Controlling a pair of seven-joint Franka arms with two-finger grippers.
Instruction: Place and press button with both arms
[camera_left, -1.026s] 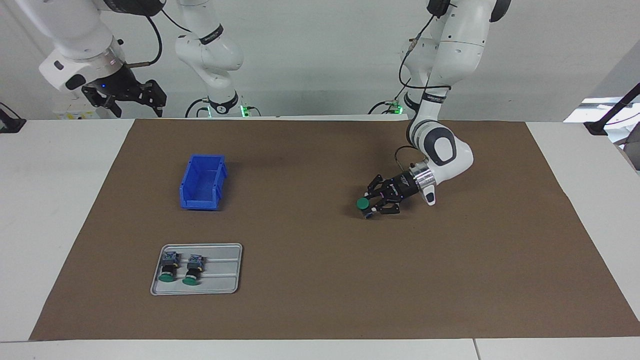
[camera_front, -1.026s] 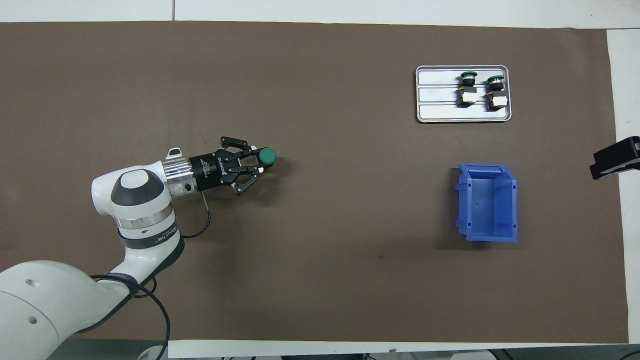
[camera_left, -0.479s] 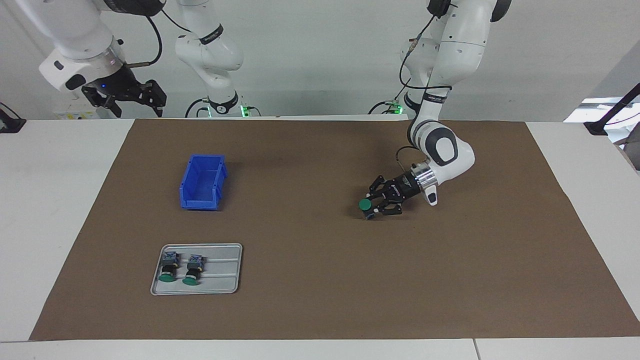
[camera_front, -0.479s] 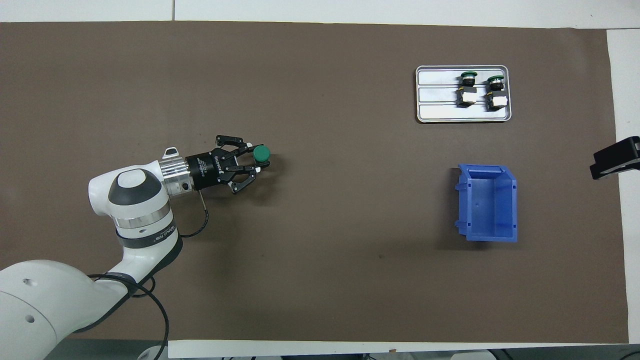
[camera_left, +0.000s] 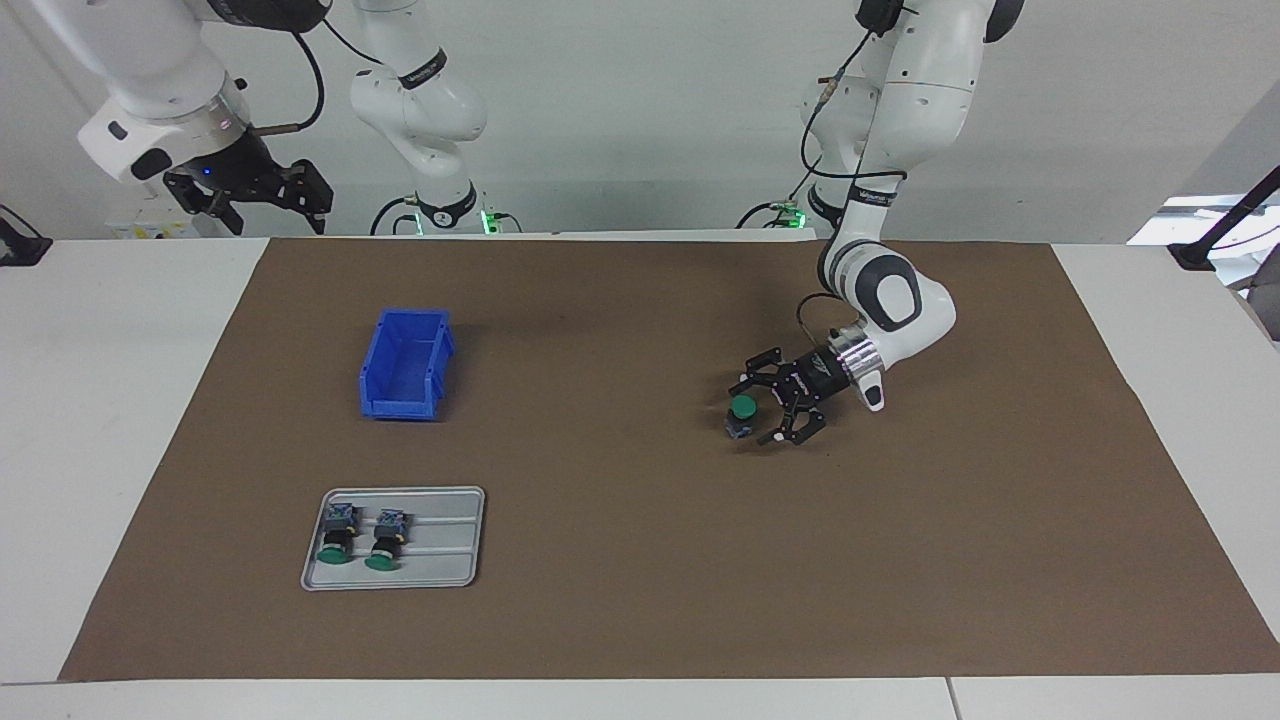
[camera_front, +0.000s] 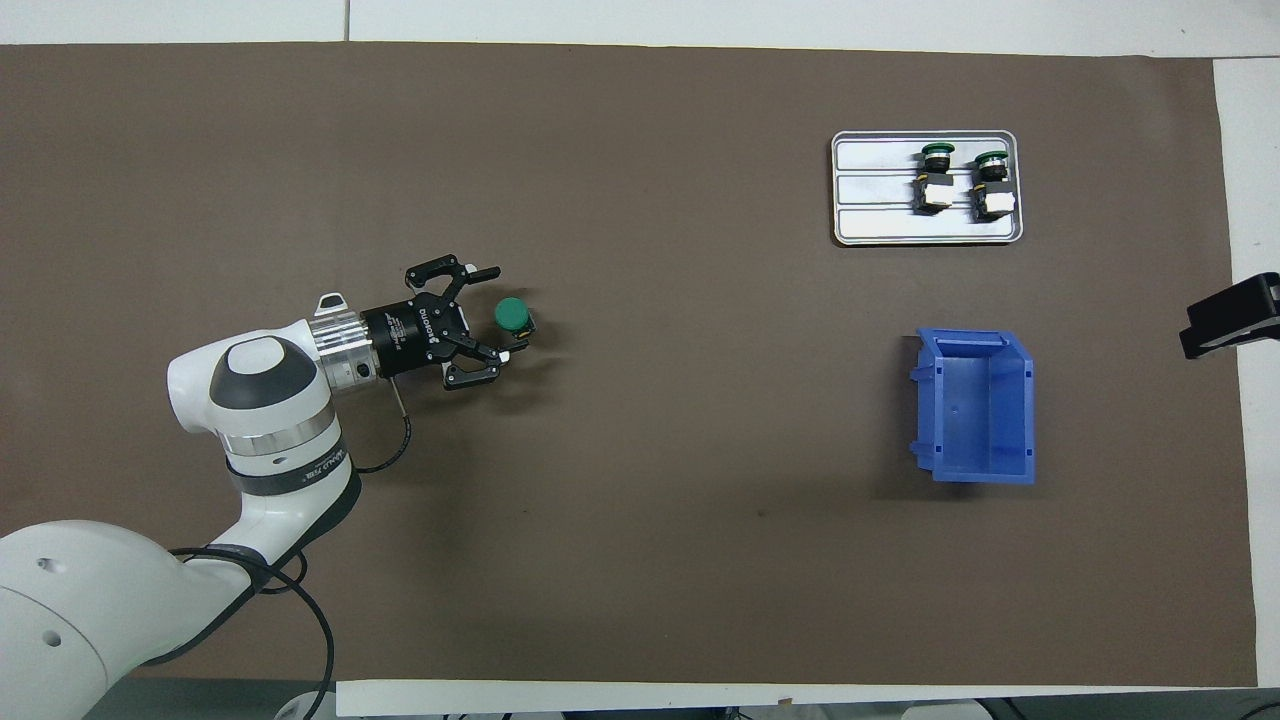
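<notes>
A green-capped button stands cap-up on the brown mat, toward the left arm's end of the table; it also shows in the overhead view. My left gripper is open and low, with a finger on each side of the button and clear of it; it also shows in the overhead view. Two more like buttons lie on a grey tray. My right gripper is open and waits raised over the table's edge at the right arm's end.
A blue bin stands empty on the mat, nearer to the robots than the tray; it also shows in the overhead view, as does the tray. White table surrounds the mat.
My left gripper set the button down on the mat, opened and drew back slightly. The button now stands free. The right arm has not moved.
</notes>
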